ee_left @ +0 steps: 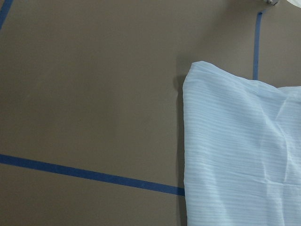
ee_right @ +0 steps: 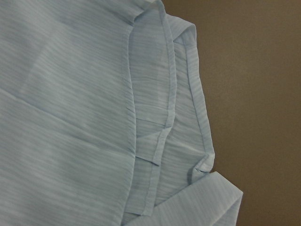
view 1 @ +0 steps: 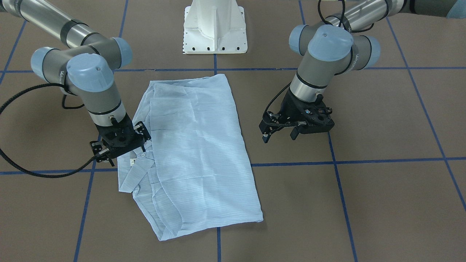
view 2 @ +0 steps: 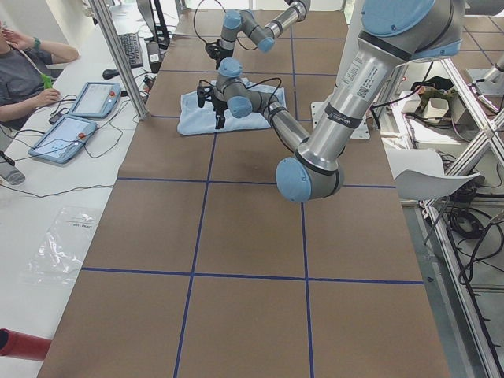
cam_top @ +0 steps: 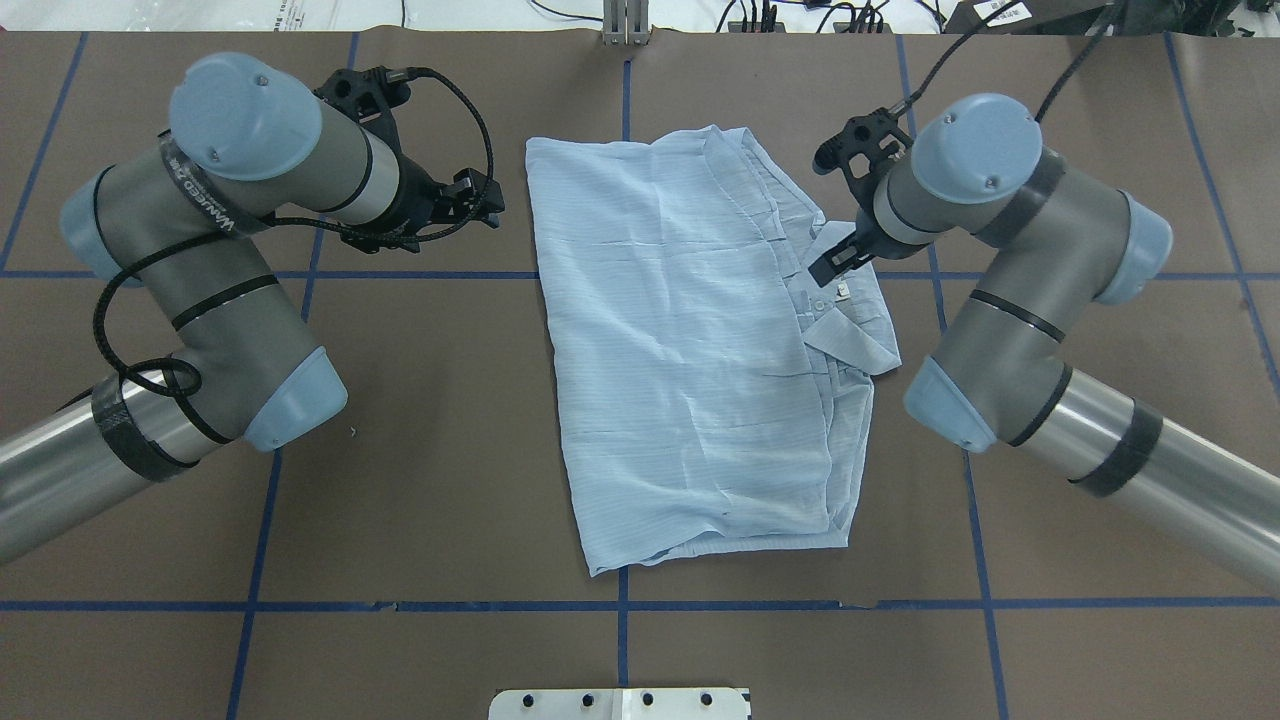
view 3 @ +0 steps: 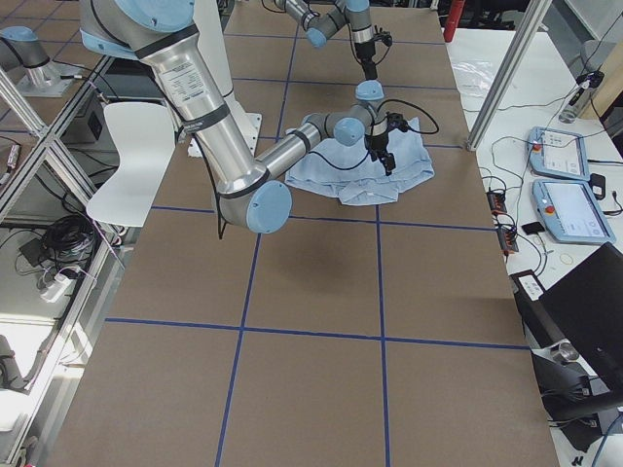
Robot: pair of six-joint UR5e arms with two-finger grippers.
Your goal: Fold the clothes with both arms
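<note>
Left gripper [view 1: 279,136], at centre right of the front-facing view, hangs over bare table [cam_top: 420,450] just beside the shirt [cam_top: 680,340], its jaws spread and holding nothing. In the same view the right gripper [view 1: 121,152] sits at lower left, low over the collar [cam_top: 850,335]. Its fingers look parted too, with no cloth lifted between them.

The shirt lies flat in the middle of the overhead view, between the two arms. It is already doubled into a rough rectangle, with the collar, a white button [cam_top: 818,304] and the small label [cam_top: 843,290] at its right edge.

I judge the fabric thin, light and limp. It should crease readily, sag from any pinch and slide easily on the brown surface. Several layers are stacked along the right edge, so a shallow pinch may catch only the top one. The best holds look like the two corners of one short edge, one per gripper, pinching all layers.

By count there is one shirt, two arms and two grippers.
</note>
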